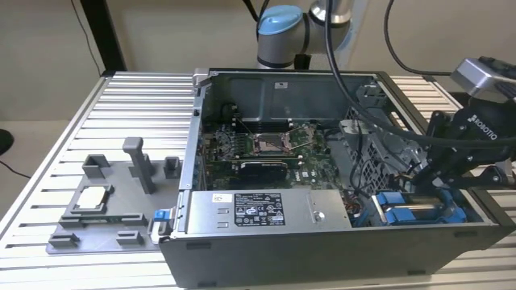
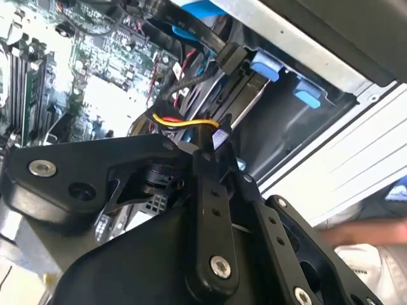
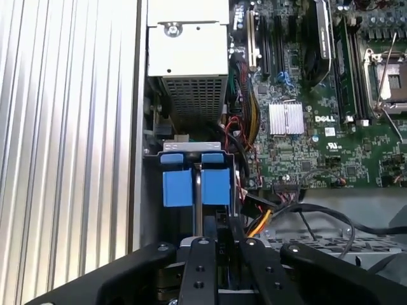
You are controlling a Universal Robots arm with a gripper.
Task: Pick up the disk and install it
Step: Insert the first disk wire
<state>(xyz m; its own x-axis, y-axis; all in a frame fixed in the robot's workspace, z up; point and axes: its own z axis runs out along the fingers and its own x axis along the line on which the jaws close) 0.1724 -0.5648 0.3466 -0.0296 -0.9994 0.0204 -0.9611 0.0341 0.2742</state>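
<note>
Disk (image 3: pixel 196 187), blue-framed, standing on edge in the drive bay of the open computer case (image 1: pixel 322 241), gripper (image 1: pixel 431 181) directly above; jaws closed.

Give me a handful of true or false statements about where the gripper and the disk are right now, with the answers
1. The gripper is down inside the open computer case. True.
2. The disk with its blue carrier sits on the grey holder on the table. False: it is in the drive bay at the case's corner, just ahead of the gripper.
3. The grey holder lies outside the case, on the exterior view's left. True.
4. A small silver chip rests on that holder. True.
5. The case's side panel is closed. False: the case is open and the green motherboard shows.
</note>
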